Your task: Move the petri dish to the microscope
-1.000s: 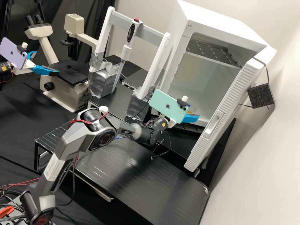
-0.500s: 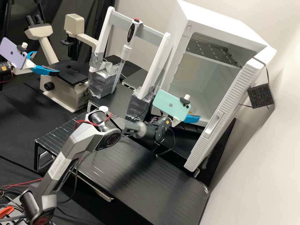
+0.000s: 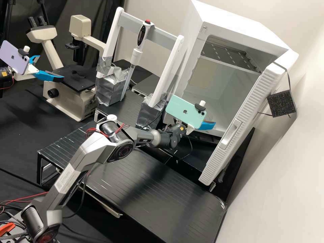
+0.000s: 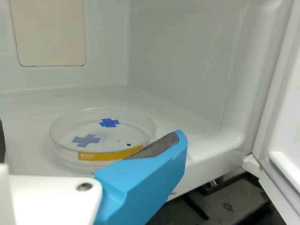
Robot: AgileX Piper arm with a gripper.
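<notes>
Arm edges farther toward white cabinet [image 3: 236, 30], gripper [image 3: 210, 125] spread wide near petri dish [image 4: 105, 137] on cabinet floor; grasp likely next, microscope [image 3: 67, 98] transfer yet to come.

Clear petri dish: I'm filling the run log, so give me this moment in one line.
clear, yellow-labelled petri dish: inside white cabinet | white gripper: open, blue finger near dish | beige microscope: dish not delivered

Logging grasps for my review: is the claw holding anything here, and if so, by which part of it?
Nothing is held: the claw stands open, and the petri dish rests on the white cabinet's floor.
</notes>
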